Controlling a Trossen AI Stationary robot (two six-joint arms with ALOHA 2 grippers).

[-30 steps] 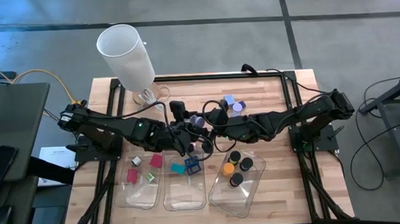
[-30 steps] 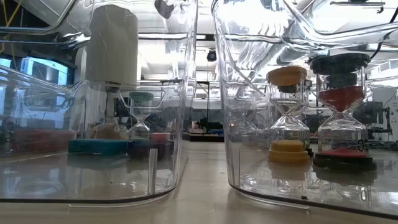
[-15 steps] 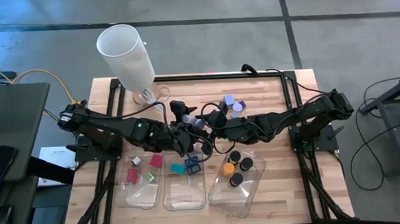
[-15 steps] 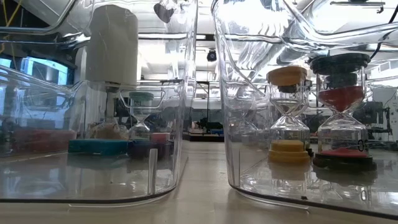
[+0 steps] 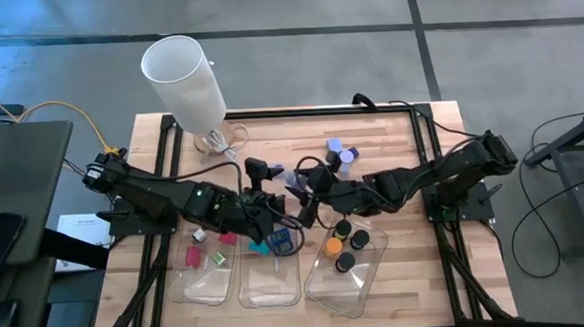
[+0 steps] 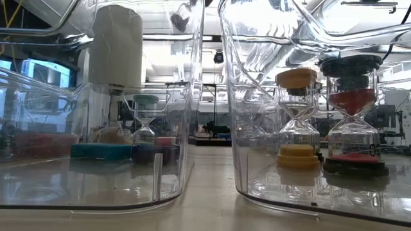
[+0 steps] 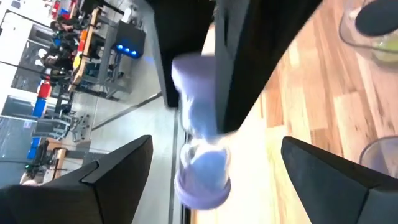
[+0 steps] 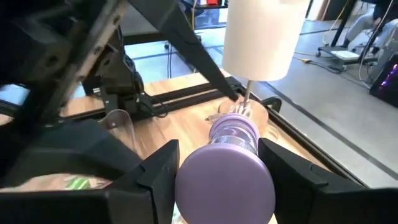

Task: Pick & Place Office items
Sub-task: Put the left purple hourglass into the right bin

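Note:
A purple hourglass [image 8: 231, 163] hangs in the air above the middle of the table, with my right gripper [image 8: 217, 163] shut on it. My right gripper [image 5: 296, 179] comes in from the table's right. My left gripper [image 7: 216, 142] is open. Its fingers stand wide on either side of the hourglass [image 7: 202, 158] without touching it. In the high view my left gripper [image 5: 277, 197] sits just to the left of the hourglass [image 5: 281, 173]. Red, green, teal and blue pieces and several hourglasses lie in three clear trays. My right gripper pinches the purple hourglass between its two fingers [image 8: 158, 171], one on each side of its body near the round cap [image 8: 224, 186] that faces the wrist. The fingers come nearly level from the table's right and lie along the hourglass. It is lifted clear of the table.
Three clear trays stand along the near edge: left [image 5: 200, 285], middle [image 5: 269, 288], right [image 5: 347, 289]. An orange hourglass [image 6: 297, 119] and a red one with black caps [image 6: 352, 115] stand in the right tray. One purple hourglass and two blocks stand farther back. A tall white cylinder [image 5: 182, 74] is at the far left.
My left arm has swung toward the table's near edge, and its gripper has come off the purple hourglass. The hourglass stays in the air in my right gripper.

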